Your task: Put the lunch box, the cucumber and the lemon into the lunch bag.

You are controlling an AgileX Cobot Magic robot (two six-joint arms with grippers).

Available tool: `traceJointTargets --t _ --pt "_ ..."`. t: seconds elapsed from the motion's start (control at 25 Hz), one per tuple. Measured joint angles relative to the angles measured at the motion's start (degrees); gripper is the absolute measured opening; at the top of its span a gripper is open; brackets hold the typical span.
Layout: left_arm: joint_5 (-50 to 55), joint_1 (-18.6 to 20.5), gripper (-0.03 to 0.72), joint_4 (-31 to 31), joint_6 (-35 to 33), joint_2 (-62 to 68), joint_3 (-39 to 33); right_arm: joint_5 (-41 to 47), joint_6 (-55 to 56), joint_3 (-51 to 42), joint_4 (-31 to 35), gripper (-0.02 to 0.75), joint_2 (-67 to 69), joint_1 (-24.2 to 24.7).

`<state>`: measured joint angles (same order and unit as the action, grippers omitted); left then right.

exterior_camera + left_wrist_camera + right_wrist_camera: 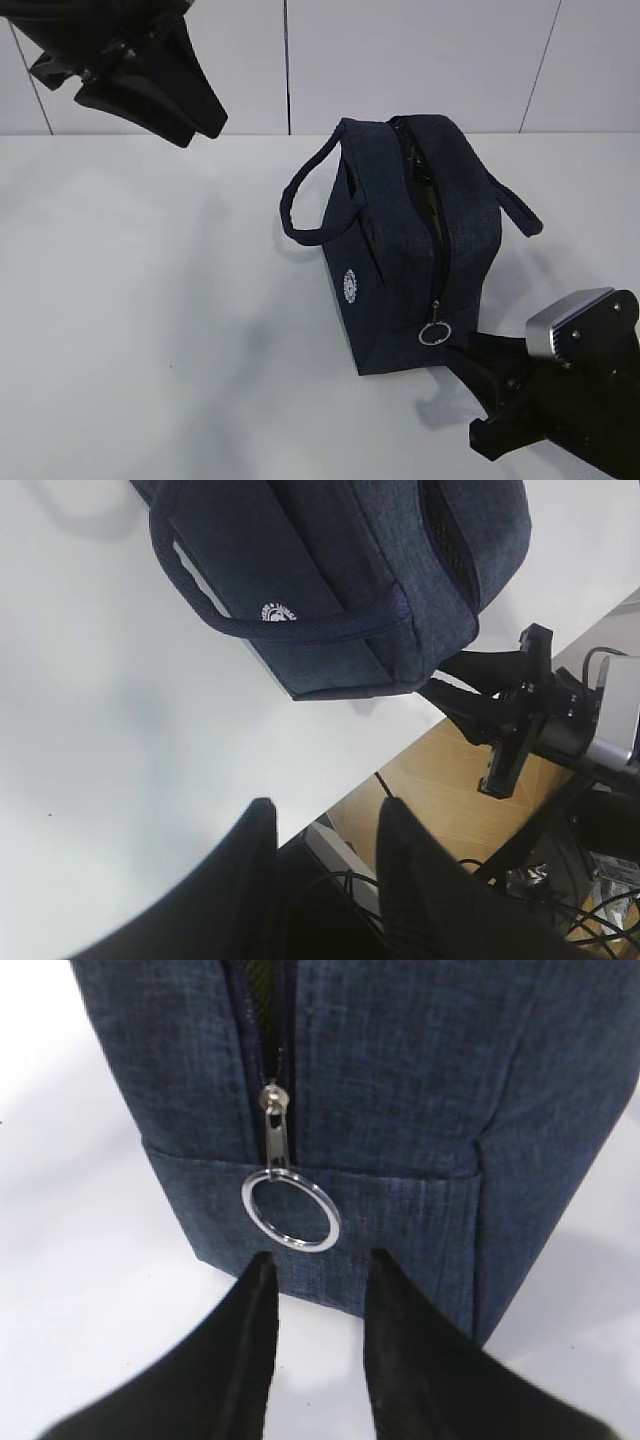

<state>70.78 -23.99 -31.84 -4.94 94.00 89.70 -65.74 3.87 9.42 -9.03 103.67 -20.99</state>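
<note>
Two arms framed the exterior view: left gripper (pixel 205 125) raised at upper left, well apart from everything; right gripper (pixel 470 375) low at lower right, just beside the near end of the lunch bag (pixel 400 250). Stood boxy on the white table (pixel 150 330), dark navy woven fabric, zipper parted along the top, loop handles (pixel 300 200) slumped to either side. Saw no lunch box, cucumber or lemon.

From the left wrist: fingers (pixel 250 850) apart, holding nothing, hovering past the table edge (pixel 330 810); bag (pixel 350 590) farther off, a small white emblem (pixel 280 612) on its side.

From the right wrist: fingers (pixel 260 1310) apart and empty, just short of the metal ring pull (pixel 290 1210) hanging at the bag's end.

Judged soft, light and prone to collapse or slide under a tug; best taken by the rigid ring or a handle, opposite side steadied.
</note>
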Motion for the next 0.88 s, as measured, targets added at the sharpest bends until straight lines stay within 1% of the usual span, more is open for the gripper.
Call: traceJointTargets --t 0.2,0.36,0.44,0.68,0.88 --pt "0.00 0.00 0.241 0.00 0.00 0.00 0.00 -0.03 -0.55 1.34 -0.11 0.250 0.00 0.00" --pt "0.04 0.00 0.240 0.00 0.00 0.00 0.00 -0.13 -0.62 2.73 -0.11 0.309 0.62 0.00" --pt "0.04 0.00 0.241 0.00 0.00 0.00 0.00 -0.13 -0.69 3.09 -0.21 0.326 1.70 0.00" --pt "0.04 0.00 0.238 0.00 0.00 0.00 0.00 -0.13 -0.69 3.56 -3.41 0.335 5.21 0.00" --pt "0.04 0.00 0.237 0.00 0.00 0.00 0.00 -0.13 -0.76 3.69 -3.41 0.335 5.62 0.00"
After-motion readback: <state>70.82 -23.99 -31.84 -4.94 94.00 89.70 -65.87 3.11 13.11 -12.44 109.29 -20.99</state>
